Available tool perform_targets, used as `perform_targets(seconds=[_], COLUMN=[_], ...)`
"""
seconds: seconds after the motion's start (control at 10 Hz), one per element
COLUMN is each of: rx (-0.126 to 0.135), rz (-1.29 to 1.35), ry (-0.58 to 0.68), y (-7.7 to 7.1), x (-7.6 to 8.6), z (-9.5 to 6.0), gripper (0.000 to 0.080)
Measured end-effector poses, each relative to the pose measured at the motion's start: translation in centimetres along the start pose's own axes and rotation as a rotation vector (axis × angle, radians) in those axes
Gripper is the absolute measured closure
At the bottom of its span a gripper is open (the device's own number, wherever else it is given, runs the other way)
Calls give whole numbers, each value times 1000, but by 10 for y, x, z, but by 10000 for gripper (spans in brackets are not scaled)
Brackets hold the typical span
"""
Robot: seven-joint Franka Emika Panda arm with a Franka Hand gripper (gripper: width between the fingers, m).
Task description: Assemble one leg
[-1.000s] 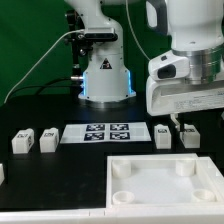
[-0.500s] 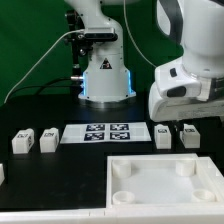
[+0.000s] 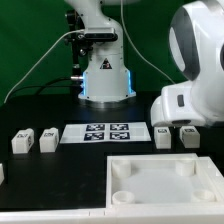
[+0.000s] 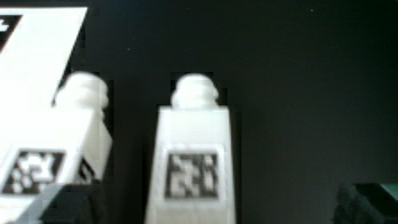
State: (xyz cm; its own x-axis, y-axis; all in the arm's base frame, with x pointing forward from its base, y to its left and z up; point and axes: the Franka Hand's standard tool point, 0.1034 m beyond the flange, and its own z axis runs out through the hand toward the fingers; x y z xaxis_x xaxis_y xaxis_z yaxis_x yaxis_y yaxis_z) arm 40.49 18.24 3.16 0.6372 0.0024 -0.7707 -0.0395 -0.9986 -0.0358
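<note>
Though just below the pincer (image 4: 214,205), leg (image 4: 196,150) free.

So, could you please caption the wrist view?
Two white, marker-tagged legs sit side by side on the black table.

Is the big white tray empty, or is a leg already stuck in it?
Empty. The tray shows only bare sockets; the legs sit outside it.
</note>
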Motion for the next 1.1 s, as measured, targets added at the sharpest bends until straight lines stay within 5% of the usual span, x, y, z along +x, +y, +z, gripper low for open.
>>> perform_targets(seconds=[0.3, 0.7, 1.0, 1.1], rx=[0, -29, -30, -30], rz=[0, -6, -6, -6], ry=[3, -41, -44, -44], y=[0, 1, 3, 3], x=[0, -10, -10, -10], z=[1, 35, 38, 38], gripper=[151, 151, 164, 339])
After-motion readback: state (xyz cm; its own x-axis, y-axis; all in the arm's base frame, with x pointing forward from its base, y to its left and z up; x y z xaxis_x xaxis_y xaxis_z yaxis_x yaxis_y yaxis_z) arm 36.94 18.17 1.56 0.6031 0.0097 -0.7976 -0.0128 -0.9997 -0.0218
